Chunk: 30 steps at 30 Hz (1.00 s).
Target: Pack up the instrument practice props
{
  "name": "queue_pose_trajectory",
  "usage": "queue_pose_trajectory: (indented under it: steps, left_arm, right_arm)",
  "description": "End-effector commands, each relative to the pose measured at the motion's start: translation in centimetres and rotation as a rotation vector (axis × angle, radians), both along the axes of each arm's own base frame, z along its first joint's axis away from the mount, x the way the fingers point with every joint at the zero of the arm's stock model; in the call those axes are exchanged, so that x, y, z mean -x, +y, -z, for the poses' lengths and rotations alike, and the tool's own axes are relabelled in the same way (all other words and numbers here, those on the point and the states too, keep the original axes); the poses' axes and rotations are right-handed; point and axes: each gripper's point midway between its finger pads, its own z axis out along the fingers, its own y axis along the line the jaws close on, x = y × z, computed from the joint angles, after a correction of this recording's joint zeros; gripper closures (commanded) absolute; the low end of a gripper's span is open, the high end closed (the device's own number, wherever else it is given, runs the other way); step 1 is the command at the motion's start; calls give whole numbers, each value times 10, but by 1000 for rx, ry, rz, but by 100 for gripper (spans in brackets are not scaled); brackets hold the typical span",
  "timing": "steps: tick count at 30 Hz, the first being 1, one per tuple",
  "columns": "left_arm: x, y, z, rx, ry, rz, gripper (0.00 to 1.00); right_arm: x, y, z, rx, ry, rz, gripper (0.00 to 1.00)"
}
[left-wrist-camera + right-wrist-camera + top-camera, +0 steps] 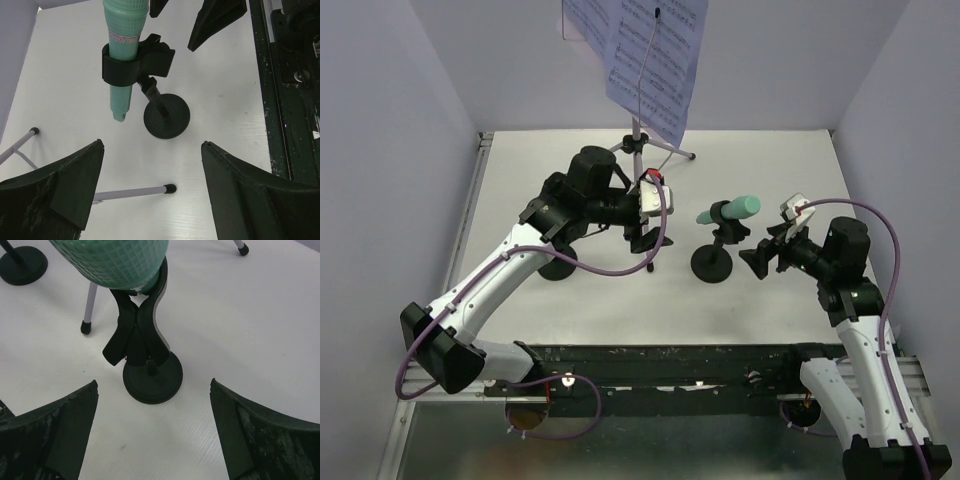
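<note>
Teal grid-textured microphone clamped in round-based clip holder.

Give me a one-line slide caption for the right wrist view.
Open right gripper faces the teal microphone clipped in its black round-based holder on the white table.

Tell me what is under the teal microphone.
A black clip holder grips the teal microphone from below and stands on its round base on the white table. The patch of table beneath that base is covered, so nothing there can be seen.
</note>
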Motion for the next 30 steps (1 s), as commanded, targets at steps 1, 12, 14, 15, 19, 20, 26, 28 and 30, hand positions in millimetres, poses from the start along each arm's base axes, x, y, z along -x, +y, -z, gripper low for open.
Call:
queue_pose_trajectory:
  steps: [1, 12, 14, 15, 19, 20, 26, 28, 30]
  left_arm:
    - [-2, -8, -12, 23, -15, 10, 11]
    - [-10, -4, -6, -11, 24, -59, 11]
    - [-11, -4, -3, -21, 30, -62, 11]
    - [-11, -5, 0, -27, 35, -64, 11]
    - [-16, -5, 1, -31, 44, -82, 11]
    - [-16, -6, 1, -31, 45, -82, 11]
    - [-19, -7, 1, -37, 51, -89, 11]
    - [-20, -7, 2, -41, 48, -90, 11]
    - [-21, -6, 2, -43, 41, -90, 11]
  right_arm:
    - [-12, 13, -14, -28, -93, -26, 0]
    - [-31, 30, -2, -57, -140, 31, 8]
    - [-36, 27, -2, -59, -151, 60, 8]
    - [-39, 27, 0, -60, -147, 70, 8]
    - [-47, 29, 0, -68, -166, 80, 11]
    - [-48, 31, 2, -68, -163, 74, 12]
    - [-49, 37, 6, -45, -176, 49, 27]
    - [-47, 36, 9, -31, -170, 45, 35]
    - [-44, 37, 10, -20, -165, 31, 42]
